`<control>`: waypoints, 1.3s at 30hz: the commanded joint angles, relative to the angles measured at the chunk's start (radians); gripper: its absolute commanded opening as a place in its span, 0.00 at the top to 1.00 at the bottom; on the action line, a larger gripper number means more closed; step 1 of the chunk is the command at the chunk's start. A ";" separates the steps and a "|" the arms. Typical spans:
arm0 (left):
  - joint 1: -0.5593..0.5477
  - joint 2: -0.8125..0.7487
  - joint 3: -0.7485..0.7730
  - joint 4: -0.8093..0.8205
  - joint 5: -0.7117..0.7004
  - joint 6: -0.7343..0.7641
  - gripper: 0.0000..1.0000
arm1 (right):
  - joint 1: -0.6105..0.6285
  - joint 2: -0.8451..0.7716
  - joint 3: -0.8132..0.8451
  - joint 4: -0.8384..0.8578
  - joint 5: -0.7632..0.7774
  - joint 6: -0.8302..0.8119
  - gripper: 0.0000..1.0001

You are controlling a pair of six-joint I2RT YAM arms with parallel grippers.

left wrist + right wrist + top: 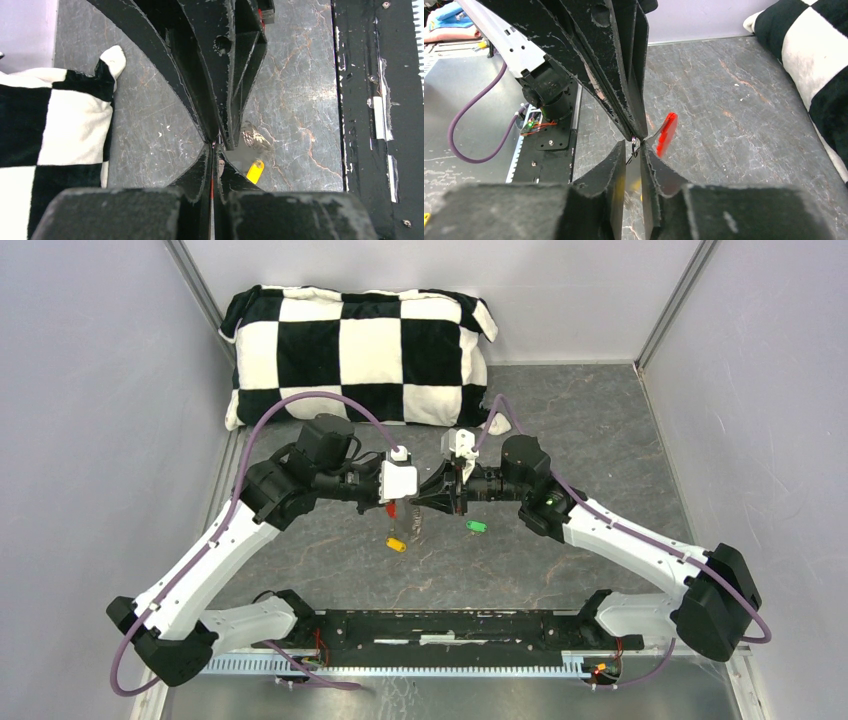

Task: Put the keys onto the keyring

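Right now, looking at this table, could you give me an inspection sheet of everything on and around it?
Surface: grey marbled tabletop, a few white specks.
Job's things: yellow key and green key lie loose and apart on the tabletop; keyring with red tag held above it.
Clutter: black-and-white checked pillow at the far edge.
Claws: left claw shut on the keyring; right claw slightly open, tips at the ring's wire.
Cables: purple cables loop along both arms.
Surroundings: pale walls on three sides.

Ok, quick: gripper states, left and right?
Left gripper: shut on the keyring.
Right gripper: narrow gap, tips at the keyring; whether it grips cannot be told.
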 commanded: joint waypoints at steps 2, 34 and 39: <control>-0.005 -0.029 0.007 0.072 0.030 -0.014 0.98 | 0.005 0.000 0.001 0.061 -0.005 0.032 0.84; -0.005 -0.247 -0.182 0.161 0.128 -0.345 0.35 | 0.016 -0.200 -0.379 0.796 0.055 0.438 1.00; -0.005 -0.233 -0.186 0.196 0.209 -0.380 0.39 | 0.050 -0.209 -0.362 0.741 0.060 0.377 0.99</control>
